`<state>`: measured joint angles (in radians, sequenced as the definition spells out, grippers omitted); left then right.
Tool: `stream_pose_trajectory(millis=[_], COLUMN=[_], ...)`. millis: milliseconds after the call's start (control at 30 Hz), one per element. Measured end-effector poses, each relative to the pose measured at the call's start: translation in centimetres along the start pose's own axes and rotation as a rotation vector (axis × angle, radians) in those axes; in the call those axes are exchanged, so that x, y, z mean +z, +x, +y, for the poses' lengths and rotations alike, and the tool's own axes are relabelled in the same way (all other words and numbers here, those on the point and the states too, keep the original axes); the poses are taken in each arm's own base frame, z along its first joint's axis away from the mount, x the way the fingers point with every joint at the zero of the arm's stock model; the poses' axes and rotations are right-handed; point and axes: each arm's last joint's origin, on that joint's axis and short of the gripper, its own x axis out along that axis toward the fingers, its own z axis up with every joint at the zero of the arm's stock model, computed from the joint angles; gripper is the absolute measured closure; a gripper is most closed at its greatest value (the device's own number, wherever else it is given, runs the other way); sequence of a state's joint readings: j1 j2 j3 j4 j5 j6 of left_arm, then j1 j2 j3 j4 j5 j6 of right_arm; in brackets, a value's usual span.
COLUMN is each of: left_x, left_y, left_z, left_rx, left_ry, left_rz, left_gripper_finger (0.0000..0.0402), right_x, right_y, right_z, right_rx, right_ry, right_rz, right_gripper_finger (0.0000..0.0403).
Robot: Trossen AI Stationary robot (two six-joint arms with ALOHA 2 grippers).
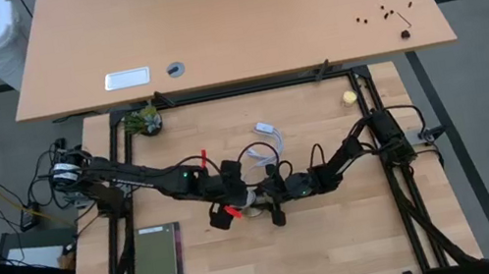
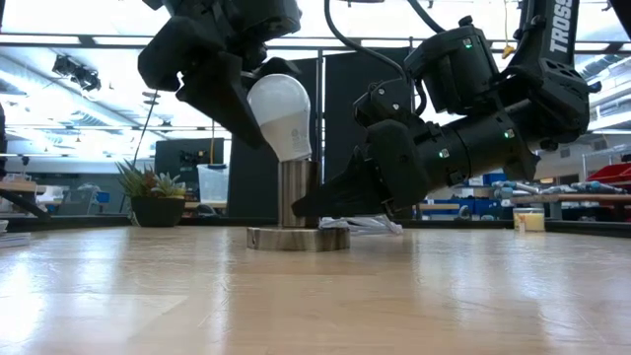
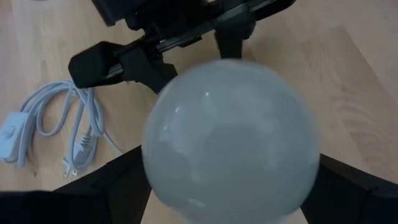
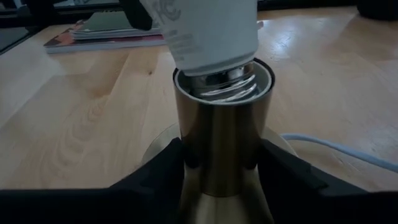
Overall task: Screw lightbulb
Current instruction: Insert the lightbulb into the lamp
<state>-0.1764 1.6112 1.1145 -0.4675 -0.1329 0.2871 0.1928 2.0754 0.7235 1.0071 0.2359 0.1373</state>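
Observation:
The white frosted lightbulb (image 2: 281,110) stands tilted over the brass socket (image 2: 296,197), with its screw base (image 4: 224,87) inside the socket's open mouth. The socket stands on its round disc (image 2: 296,239) on the table. My left gripper (image 1: 238,201) comes from the upper left and is shut on the bulb's globe (image 3: 230,137). My right gripper (image 1: 273,200) comes from the right and is shut on the socket's upright tube (image 4: 221,143). A white cord (image 3: 56,124) lies on the table beyond the socket. My left gripper pinches the bulb's globe (image 3: 155,180) between its two fingers (image 3: 112,193), slanting down from above and from the table's left. The bulb is tilted, globe up, with its threaded base in the socket's mouth. My right gripper pinches the socket's tube (image 4: 186,155) between its two fingers (image 4: 155,177), about level from the table's right side, across the tube's lower part. The socket stands upright with its disc on the table.
A potted plant (image 1: 144,122) stands at the table's far left. A small yellow candle in a jar stands at the far right. A flat book (image 1: 159,261) lies near the front left. A larger desk (image 1: 225,21) stands beyond the far edge.

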Motion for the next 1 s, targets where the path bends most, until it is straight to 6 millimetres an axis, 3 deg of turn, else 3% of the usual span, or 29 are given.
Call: stream_pose_trajectory(millis=[333,467,667,1000], left_x=[0.0,0.0,0.0,0.0], left_y=[0.0,0.0,0.0,0.0], left_z=[0.1,0.1,0.1,0.1], left_rx=[0.028,0.031,0.034,0.034], left_ry=[-0.011,-0.012,-0.035,-0.021], left_rz=[0.007,0.007,0.008,0.008], left_gripper_finger=[0.0062,0.0062,0.0062,0.0062], right_x=[0.0,1.0,1.6,1.3], right_y=[0.1,0.6,1.2,1.3], right_z=[0.1,0.3,0.0,-0.3], right_rx=[0.024,0.023,-0.013,-0.024], right_ry=[0.024,0.03,0.001,-0.004], right_rz=[0.004,-0.033,-0.038,0.002], right_gripper_finger=[0.004,0.0013,0.0037,0.0161])
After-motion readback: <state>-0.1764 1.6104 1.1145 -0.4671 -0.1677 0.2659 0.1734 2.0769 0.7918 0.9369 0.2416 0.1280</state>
